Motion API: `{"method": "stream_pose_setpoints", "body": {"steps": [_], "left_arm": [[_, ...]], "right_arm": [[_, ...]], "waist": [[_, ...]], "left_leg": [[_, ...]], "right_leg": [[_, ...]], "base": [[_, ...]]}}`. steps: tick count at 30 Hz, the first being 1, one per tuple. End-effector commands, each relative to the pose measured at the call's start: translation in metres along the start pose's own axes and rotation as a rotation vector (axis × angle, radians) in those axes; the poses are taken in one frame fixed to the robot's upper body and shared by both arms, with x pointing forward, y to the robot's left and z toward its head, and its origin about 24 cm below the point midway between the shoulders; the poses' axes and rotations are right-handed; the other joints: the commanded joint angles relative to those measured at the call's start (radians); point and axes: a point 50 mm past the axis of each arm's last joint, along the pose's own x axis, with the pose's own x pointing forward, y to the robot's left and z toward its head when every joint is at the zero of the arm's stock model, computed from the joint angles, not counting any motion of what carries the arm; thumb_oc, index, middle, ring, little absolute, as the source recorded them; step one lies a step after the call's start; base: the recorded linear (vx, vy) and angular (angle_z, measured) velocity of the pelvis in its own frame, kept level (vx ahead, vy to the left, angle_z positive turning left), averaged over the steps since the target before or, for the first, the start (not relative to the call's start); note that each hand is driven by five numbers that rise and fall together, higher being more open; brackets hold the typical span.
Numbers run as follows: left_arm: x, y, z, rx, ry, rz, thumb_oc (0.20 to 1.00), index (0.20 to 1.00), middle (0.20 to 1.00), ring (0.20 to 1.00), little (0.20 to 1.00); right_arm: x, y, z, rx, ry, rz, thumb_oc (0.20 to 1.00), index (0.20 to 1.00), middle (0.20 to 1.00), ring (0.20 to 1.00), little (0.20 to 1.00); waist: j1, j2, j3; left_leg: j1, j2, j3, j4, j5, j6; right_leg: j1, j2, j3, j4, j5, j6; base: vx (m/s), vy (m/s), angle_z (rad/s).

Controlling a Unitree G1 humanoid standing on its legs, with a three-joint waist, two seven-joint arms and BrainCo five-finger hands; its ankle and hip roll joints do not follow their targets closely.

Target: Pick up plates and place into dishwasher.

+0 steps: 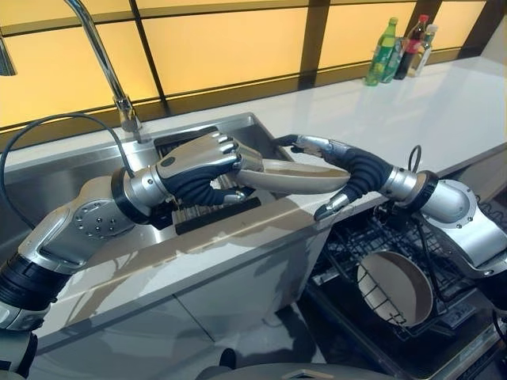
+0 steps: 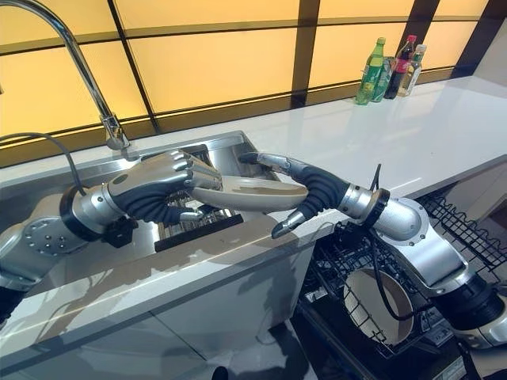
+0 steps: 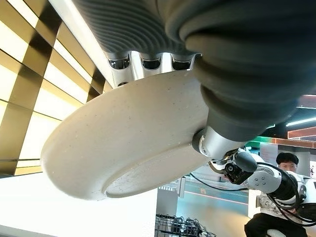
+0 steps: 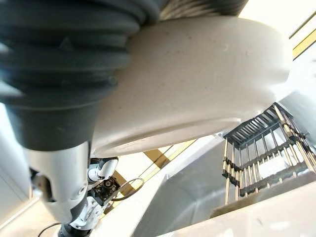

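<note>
A beige plate (image 1: 297,176) hangs tilted over the sink's right edge, between both hands. My left hand (image 1: 198,168) grips its left rim, fingers curled over the top; the left wrist view has the plate's underside (image 3: 128,143) beneath those fingers. My right hand (image 1: 356,170) cups the right side. Its fingers (image 1: 309,145) lie fairly straight along the far rim, and its thumb (image 1: 329,207) points down, apart from the plate's underside (image 4: 197,84). The dishwasher's dark wire rack (image 1: 360,237) stands pulled out at lower right, and a second plate (image 1: 394,286) stands on edge in it.
The steel sink (image 1: 245,125) holds a dark slatted rack (image 1: 207,212), with a tall faucet (image 1: 103,67) behind it. A white counter (image 1: 412,103) runs to the right, with bottles (image 1: 386,49) at its back. A person (image 3: 284,165) sits some way off.
</note>
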Motion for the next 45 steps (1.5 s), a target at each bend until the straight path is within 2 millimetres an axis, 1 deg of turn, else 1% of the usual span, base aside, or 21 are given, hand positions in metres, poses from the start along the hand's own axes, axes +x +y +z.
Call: {"method": "stream_pose_setpoints", "body": {"steps": [1, 2, 11, 15, 21, 23, 26, 27, 28, 29, 33, 36, 39, 45], "left_arm": [[0.007, 0.016, 0.006, -0.014, -0.084, 0.129, 0.2, 0.2, 0.2, 0.2, 0.2], [0.006, 0.015, 0.006, -0.015, -0.081, 0.128, 0.2, 0.2, 0.2, 0.2, 0.2], [0.002, 0.017, 0.008, -0.027, -0.077, 0.144, 0.2, 0.2, 0.2, 0.2, 0.2], [0.003, 0.015, 0.007, -0.033, -0.071, 0.155, 0.2, 0.2, 0.2, 0.2, 0.2], [0.002, 0.015, 0.006, -0.052, -0.055, 0.185, 0.2, 0.2, 0.2, 0.2, 0.2], [0.001, 0.017, 0.004, -0.064, -0.032, 0.217, 0.2, 0.2, 0.2, 0.2, 0.2], [-0.003, 0.019, -0.008, -0.11, 0.07, 0.318, 0.2, 0.2, 0.2, 0.2, 0.2], [-0.007, 0.016, -0.011, -0.121, 0.097, 0.356, 0.266, 0.266, 0.266, 0.266, 0.266], [-0.009, 0.015, -0.012, -0.125, 0.108, 0.372, 0.589, 0.589, 0.589, 0.589, 0.589], [-0.012, 0.013, -0.015, -0.14, 0.127, 0.408, 1.0, 1.0, 1.0, 1.0, 1.0], [-0.021, 0.013, -0.019, -0.171, 0.18, 0.522, 1.0, 1.0, 1.0, 1.0, 1.0], [-0.033, 0.02, -0.023, -0.212, 0.224, 0.658, 1.0, 1.0, 1.0, 1.0, 1.0], [-0.044, 0.023, -0.025, -0.185, 0.26, 0.762, 1.0, 1.0, 1.0, 1.0, 1.0], [-0.059, 0.026, -0.026, -0.178, 0.307, 0.854, 1.0, 1.0, 1.0, 1.0, 1.0]], "right_arm": [[0.017, 0.009, 0.015, 0.021, -0.11, 0.068, 0.482, 0.482, 0.482, 0.482, 0.482], [0.017, 0.01, 0.013, 0.016, -0.103, 0.064, 0.2, 0.2, 0.2, 0.2, 0.2], [0.011, 0.007, 0.009, -0.042, -0.066, -0.035, 0.2, 0.2, 0.2, 0.2, 0.2], [0.01, 0.006, 0.007, -0.067, -0.062, -0.092, 0.2, 0.2, 0.2, 0.2, 0.2], [0.007, 0.001, 0.01, -0.159, -0.061, -0.191, 0.2, 0.2, 0.2, 0.2, 0.2], [0.006, -0.003, 0.011, -0.183, -0.068, -0.235, 0.2, 0.2, 0.2, 0.2, 0.2], [0.007, -0.009, 0.016, -0.204, -0.102, -0.322, 0.2, 0.2, 0.2, 0.2, 0.2], [0.005, -0.011, 0.016, -0.212, -0.111, -0.358, 0.2, 0.2, 0.2, 0.2, 0.2], [0.005, -0.011, 0.016, -0.218, -0.116, -0.376, 0.2, 0.2, 0.2, 0.2, 0.2], [0.003, -0.014, 0.018, -0.234, -0.127, -0.419, 0.2, 0.2, 0.2, 0.2, 0.2], [-0.004, -0.02, 0.018, -0.279, -0.129, -0.506, 0.2, 0.2, 0.2, 0.2, 0.2], [-0.013, -0.027, 0.017, -0.319, -0.11, -0.588, 0.2, 0.2, 0.2, 0.2, 0.2], [-0.024, -0.031, 0.013, -0.339, -0.08, -0.652, 0.2, 0.2, 0.2, 0.2, 0.2], [-0.047, -0.039, 0.008, -0.374, -0.022, -0.766, 0.2, 0.2, 0.2, 0.2, 0.2]], "waist": [[0.029, 0.001, -0.065], [0.03, 0.001, -0.066], [0.026, 0.005, -0.068], [0.022, 0.007, -0.069], [0.021, 0.008, -0.068], [0.022, 0.008, -0.069], [0.025, 0.009, -0.068], [0.028, 0.01, -0.068], [0.029, 0.01, -0.068], [0.031, 0.01, -0.067], [0.031, 0.009, -0.066], [0.031, 0.007, -0.068], [0.026, 0.004, -0.067], [0.009, 0.003, -0.064]], "left_leg": [[0.062, 0.04, 0.03, 0.051, -0.139, -0.002], [0.063, 0.039, 0.03, 0.049, -0.139, -0.002], [0.066, 0.04, 0.036, 0.042, -0.139, 0.001], [0.067, 0.036, 0.036, 0.041, -0.141, 0.004], [0.074, 0.039, 0.047, 0.031, -0.143, 0.001], [0.075, 0.04, 0.05, 0.029, -0.143, 0.0], [0.078, 0.041, 0.053, 0.027, -0.146, 0.0], [0.079, 0.042, 0.052, 0.028, -0.147, 0.0], [0.079, 0.042, 0.052, 0.028, -0.147, 0.001], [0.079, 0.042, 0.051, 0.029, -0.149, 0.002], [0.082, 0.041, 0.05, 0.03, -0.154, 0.003], [0.085, 0.041, 0.05, 0.03, -0.158, 0.001], [0.08, 0.042, 0.052, 0.031, -0.155, 0.001], [0.081, 0.045, 0.061, 0.031, -0.158, -0.003]], "right_leg": [[-0.129, 0.004, 0.0, 0.087, 0.049, 0.021], [-0.128, 0.003, 0.0, 0.083, 0.05, 0.021], [-0.127, 0.003, 0.006, 0.077, 0.053, 0.024], [-0.127, 0.003, 0.015, 0.071, 0.056, 0.024], [-0.122, -0.009, 0.011, 0.045, 0.074, 0.033], [-0.121, -0.011, 0.01, 0.04, 0.076, 0.036], [-0.121, -0.014, 0.006, 0.041, 0.075, 0.038], [-0.121, -0.014, 0.005, 0.044, 0.073, 0.037], [-0.122, -0.014, 0.005, 0.044, 0.072, 0.037], [-0.122, -0.015, 0.003, 0.046, 0.071, 0.038], [-0.123, -0.014, 0.007, 0.05, 0.067, 0.038], [-0.122, -0.016, 0.01, 0.048, 0.066, 0.039], [-0.128, -0.017, 0.015, 0.047, 0.073, 0.04], [-0.135, -0.018, 0.025, 0.046, 0.077, 0.042]], "base": [[0.05, 0.004, 0.0], [0.04, 0.007, 0.0], [0.0, 0.0, 0.0], [0.0, 0.0, 0.0], [0.0, 0.0, 0.0], [-0.04, -0.005, 0.0], [-0.05, 0.004, 0.0], [-0.04, 0.006, -0.01], [-0.05, 0.004, -0.01], [-0.05, 0.004, -0.01], [-0.02, 0.003, 0.0], [-0.01, -0.002, 0.0], [-0.02, -0.011, -0.01], [-0.01, -0.006, -0.04]]}}
